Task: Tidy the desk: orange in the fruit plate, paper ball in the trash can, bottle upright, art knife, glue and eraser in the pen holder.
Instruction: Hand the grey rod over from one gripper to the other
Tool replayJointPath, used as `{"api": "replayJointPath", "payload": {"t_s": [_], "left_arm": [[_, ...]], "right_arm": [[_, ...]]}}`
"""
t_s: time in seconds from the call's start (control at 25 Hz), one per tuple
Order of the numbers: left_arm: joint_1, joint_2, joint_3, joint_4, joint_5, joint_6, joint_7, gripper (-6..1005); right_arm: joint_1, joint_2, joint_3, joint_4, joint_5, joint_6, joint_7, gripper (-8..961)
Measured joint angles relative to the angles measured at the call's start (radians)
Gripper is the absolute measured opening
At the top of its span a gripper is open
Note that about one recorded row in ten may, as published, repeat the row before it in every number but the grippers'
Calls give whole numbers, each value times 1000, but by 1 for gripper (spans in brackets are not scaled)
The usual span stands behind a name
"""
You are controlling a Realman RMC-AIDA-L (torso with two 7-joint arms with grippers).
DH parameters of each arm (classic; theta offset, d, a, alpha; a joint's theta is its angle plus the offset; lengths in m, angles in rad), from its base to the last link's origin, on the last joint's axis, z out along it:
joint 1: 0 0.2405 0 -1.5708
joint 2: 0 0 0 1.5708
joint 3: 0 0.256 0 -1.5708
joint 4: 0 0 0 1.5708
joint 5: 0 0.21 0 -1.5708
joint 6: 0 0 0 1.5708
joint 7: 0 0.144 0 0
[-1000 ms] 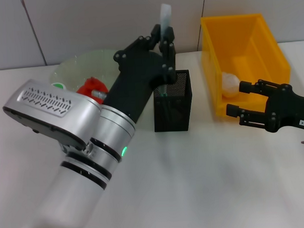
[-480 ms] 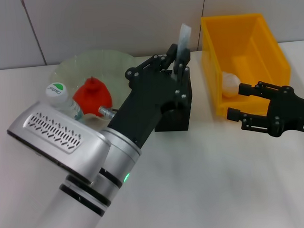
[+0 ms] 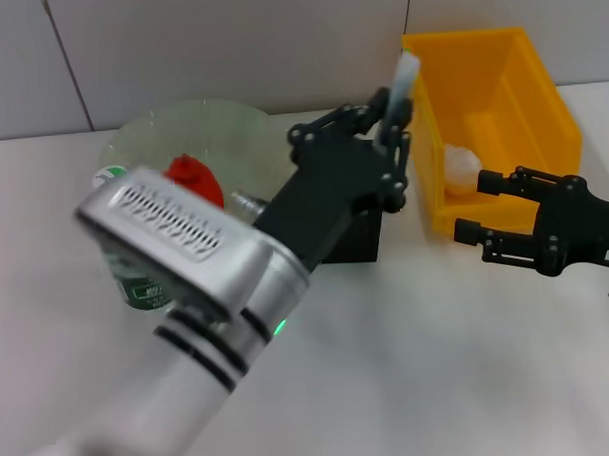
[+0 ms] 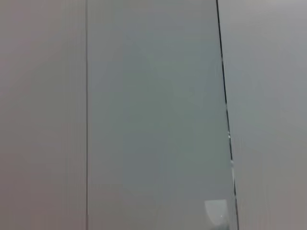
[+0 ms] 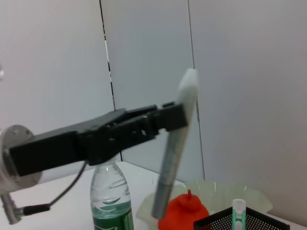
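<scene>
Swinging rightward since the earlier frames, the left gripper [image 3: 393,135] now holds the glue [image 3: 401,85] above the far right corner of the pen holder [image 3: 357,236], close to the trash can [image 3: 501,111], its jaws pinching the stick near the upper part, the stick tilted.

From the head, the orange [image 3: 193,178] lies in the fruit plate [image 3: 181,132]. The bottle [image 3: 136,279] stands upright in front of the plate, largely hidden by the left arm. The paper ball [image 3: 461,168] sits inside the trash can. The right gripper [image 3: 479,207] hovers just in front of that bin, jaws spread and holding nothing.

The left wrist camera shows only blank wall panels.

The right wrist camera gives what the head misses: the glue [image 5: 175,143] seen side-on, clamped by the left gripper [image 5: 168,120], and the art knife [image 5: 238,213] standing inside the pen holder [image 5: 225,223]. The bottle [image 5: 111,201] stands upright, with the orange [image 5: 184,211] and the plate [image 5: 225,191] behind the holder.
</scene>
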Motion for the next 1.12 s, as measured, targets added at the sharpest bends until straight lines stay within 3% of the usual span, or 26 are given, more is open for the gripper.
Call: {"api": "replayJointPath", "payload": {"t_s": [0.2,0.72,1.12], "left_arm": [[-78,-3,-26,-24,-103,86,0,149],[-118,5,-175,-16,-108,218,-1,148],[-171,12,-390,111,-99,518,0,148]], "right_arm": [[-4,0,1,0,-2,1,-2,774],[-24,1,0,-2,-6,6,-23,774],[-28,2,0,-11,-8,7,-24,774]]}}
